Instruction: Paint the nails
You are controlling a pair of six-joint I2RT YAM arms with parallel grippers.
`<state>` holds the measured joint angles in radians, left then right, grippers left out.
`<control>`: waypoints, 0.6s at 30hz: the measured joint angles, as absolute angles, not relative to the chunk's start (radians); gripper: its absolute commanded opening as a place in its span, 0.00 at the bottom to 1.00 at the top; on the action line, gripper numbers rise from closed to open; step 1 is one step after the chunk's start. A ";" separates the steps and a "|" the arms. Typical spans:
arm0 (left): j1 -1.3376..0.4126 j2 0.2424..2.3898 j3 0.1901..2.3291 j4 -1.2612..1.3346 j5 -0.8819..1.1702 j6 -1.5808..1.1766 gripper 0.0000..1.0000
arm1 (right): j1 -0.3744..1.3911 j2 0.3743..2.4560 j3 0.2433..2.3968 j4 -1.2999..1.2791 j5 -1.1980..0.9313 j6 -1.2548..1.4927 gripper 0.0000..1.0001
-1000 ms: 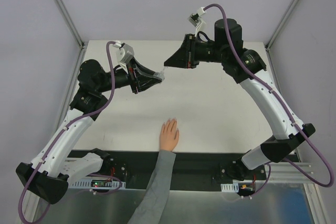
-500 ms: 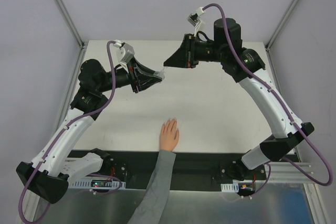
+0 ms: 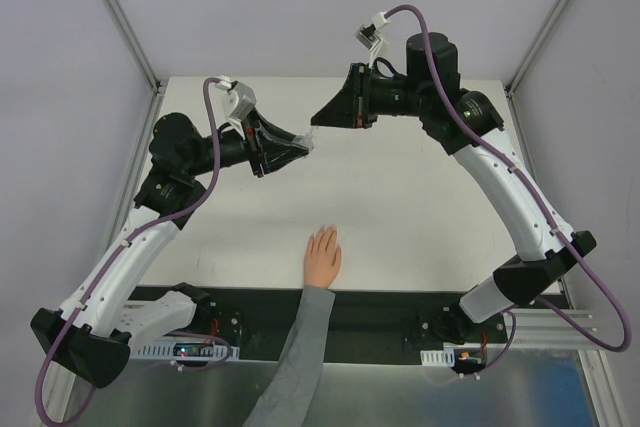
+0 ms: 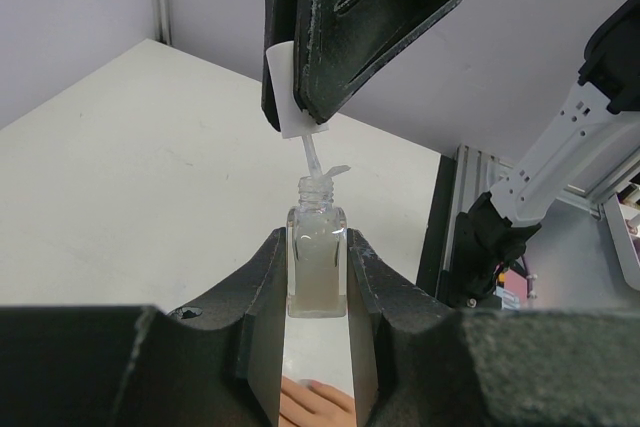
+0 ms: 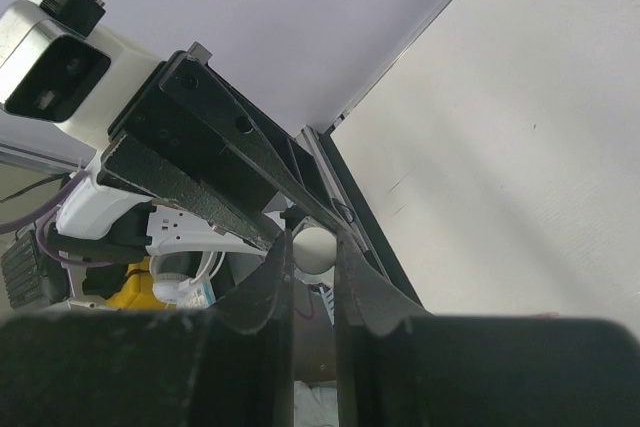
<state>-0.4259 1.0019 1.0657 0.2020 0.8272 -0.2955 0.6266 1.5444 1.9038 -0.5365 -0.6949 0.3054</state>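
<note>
clear glass, a small square bottle (image 4: 317,272) sits upright between the 2 fingers of the left gripper (image 3: 300,144), whose jaws are clamped on its flat sides. the bottle's mouth is open, and pale liquid fills most of it. right above it, the right gripper (image 3: 318,119) has its jaws pinched on a white cap (image 4: 287,99); in the right wrist view the cap (image 5: 314,247) shows as a pale round shape squeezed between the 2 dark fingers. a thin translucent brush stem (image 4: 311,155) runs down at a slight tilt from the cap and reaches the bottle's neck; whether its tip is inside the liquid cannot be told.

in the top view the 2 grippers meet tip to tip in the air over the far middle of the white table (image 3: 430,207), the left one pointing right and the right one pointing left.

the hand (image 3: 323,254) lies flat, palm down, at the near edge of the table, fingers together and pointing away from the arm bases, its wrist in a grey sleeve (image 3: 297,352). the nails (image 3: 325,232) are at the far ends of those fingers, well apart from both grippers and too small to show any colour. a sliver of the fingertips also appears at the bottom of the left wrist view, below the bottle.
</note>
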 measured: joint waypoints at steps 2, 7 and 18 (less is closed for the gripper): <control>-0.426 1.002 1.066 0.202 0.827 -0.295 0.00 | 0.626 1.548 1.906 -0.537 -0.698 0.307 0.01; -0.426 1.002 1.066 0.203 0.827 -0.295 0.00 | 0.624 1.555 1.912 -0.537 -0.706 0.311 0.01; -0.426 1.002 1.066 0.205 0.825 -0.296 0.00 | 0.620 1.580 1.947 -0.562 -0.723 0.311 0.01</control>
<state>-0.4259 1.0019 1.0657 0.2050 0.8253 -0.2958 0.6201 1.5799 1.9469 -0.5625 -0.7227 0.3115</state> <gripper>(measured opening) 0.238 0.156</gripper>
